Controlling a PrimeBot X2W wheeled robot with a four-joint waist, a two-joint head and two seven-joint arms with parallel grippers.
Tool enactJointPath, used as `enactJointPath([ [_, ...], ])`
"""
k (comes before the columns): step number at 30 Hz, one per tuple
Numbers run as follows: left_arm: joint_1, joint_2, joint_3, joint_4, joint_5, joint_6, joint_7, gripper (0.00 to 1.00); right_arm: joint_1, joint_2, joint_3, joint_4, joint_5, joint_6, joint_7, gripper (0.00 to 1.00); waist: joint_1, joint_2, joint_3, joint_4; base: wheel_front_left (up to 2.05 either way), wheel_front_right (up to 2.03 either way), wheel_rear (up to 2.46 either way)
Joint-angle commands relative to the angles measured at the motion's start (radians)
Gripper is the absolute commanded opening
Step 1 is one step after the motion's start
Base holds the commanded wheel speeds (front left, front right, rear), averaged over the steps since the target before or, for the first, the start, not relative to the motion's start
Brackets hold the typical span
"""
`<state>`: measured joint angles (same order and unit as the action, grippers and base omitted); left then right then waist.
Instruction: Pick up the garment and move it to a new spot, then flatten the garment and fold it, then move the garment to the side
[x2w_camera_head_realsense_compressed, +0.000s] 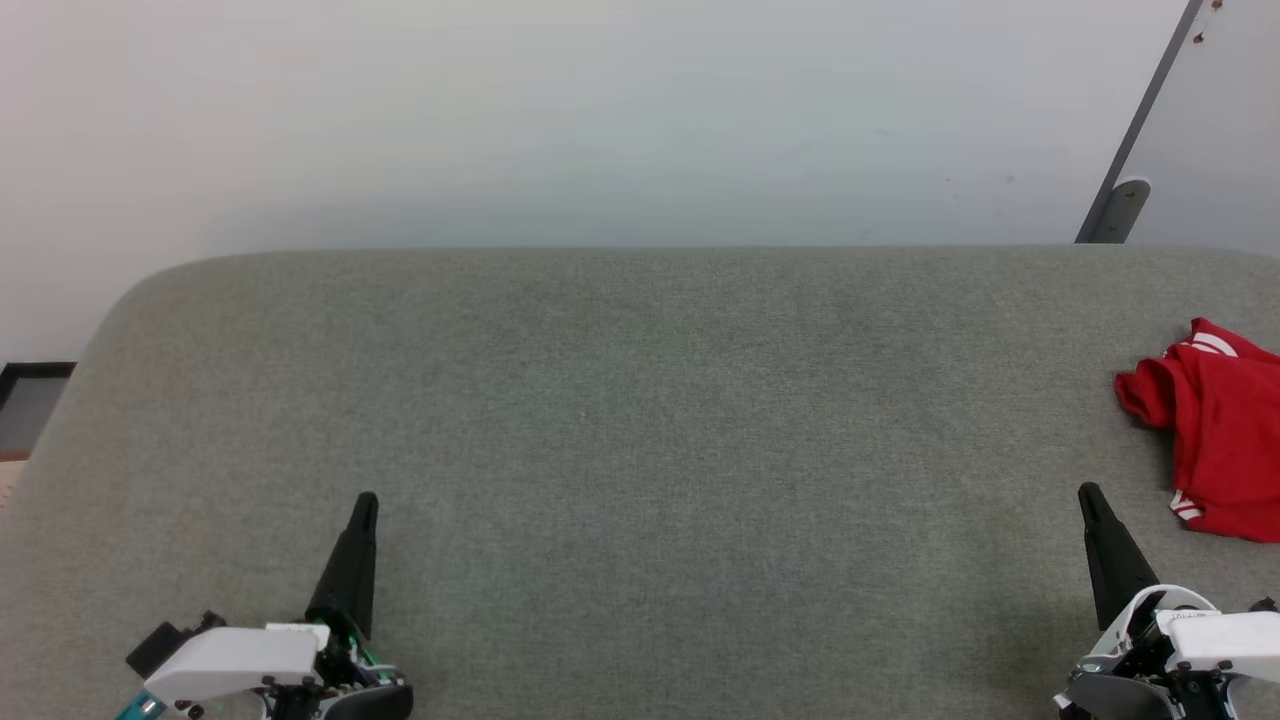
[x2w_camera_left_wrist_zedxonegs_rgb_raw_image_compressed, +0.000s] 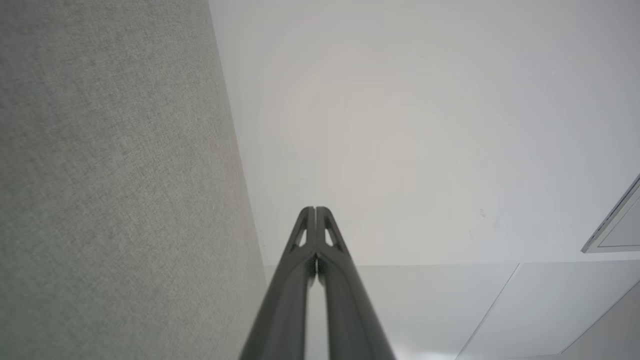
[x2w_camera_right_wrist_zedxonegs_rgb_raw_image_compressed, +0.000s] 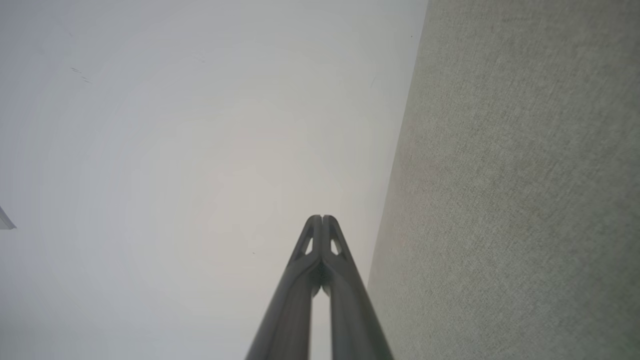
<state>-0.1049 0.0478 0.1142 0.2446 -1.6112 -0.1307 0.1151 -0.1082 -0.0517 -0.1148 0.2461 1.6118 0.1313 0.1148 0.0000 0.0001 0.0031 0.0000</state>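
The garment (x2w_camera_head_realsense_compressed: 1220, 430) lies crumpled at the right edge of the grey fabric surface (x2w_camera_head_realsense_compressed: 640, 420). It is red with white stripe trim, and the picture's edge cuts it off. My right gripper (x2w_camera_head_realsense_compressed: 1086, 490) stands shut at the lower right, its tip a short way left of the garment's near corner and not touching it. At the lower left my left gripper (x2w_camera_head_realsense_compressed: 366, 497) is shut too, far from the cloth. In each wrist view the fingers meet at the tips, left gripper (x2w_camera_left_wrist_zedxonegs_rgb_raw_image_compressed: 315, 209) and right gripper (x2w_camera_right_wrist_zedxonegs_rgb_raw_image_compressed: 322, 217), with nothing between them.
A pale wall (x2w_camera_head_realsense_compressed: 600, 120) rises behind the surface's rounded far edge. A grey slanted bar with a bracket (x2w_camera_head_realsense_compressed: 1120, 210) leans at the back right. The grey fabric (x2w_camera_left_wrist_zedxonegs_rgb_raw_image_compressed: 110, 175) runs beside the left gripper, and the grey fabric (x2w_camera_right_wrist_zedxonegs_rgb_raw_image_compressed: 525, 200) beside the right gripper.
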Motion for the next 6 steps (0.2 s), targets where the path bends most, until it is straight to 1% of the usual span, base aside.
enactJointPath([
  [1,-0.008,0.001,0.001,0.001,-0.003,0.000,0.001,0.00,-0.002,0.004,0.001,-0.002,0.002,-0.001,0.002,0.00,0.0000,-0.0001,0.000,0.000,0.00,0.00,0.00],
  [6,-0.008,0.001,0.001,0.001,-0.003,0.000,0.001,0.00,-0.002,0.004,0.001,-0.002,0.002,-0.001,0.002,0.00,0.0000,-0.0001,0.000,0.000,0.00,0.00,0.00],
])
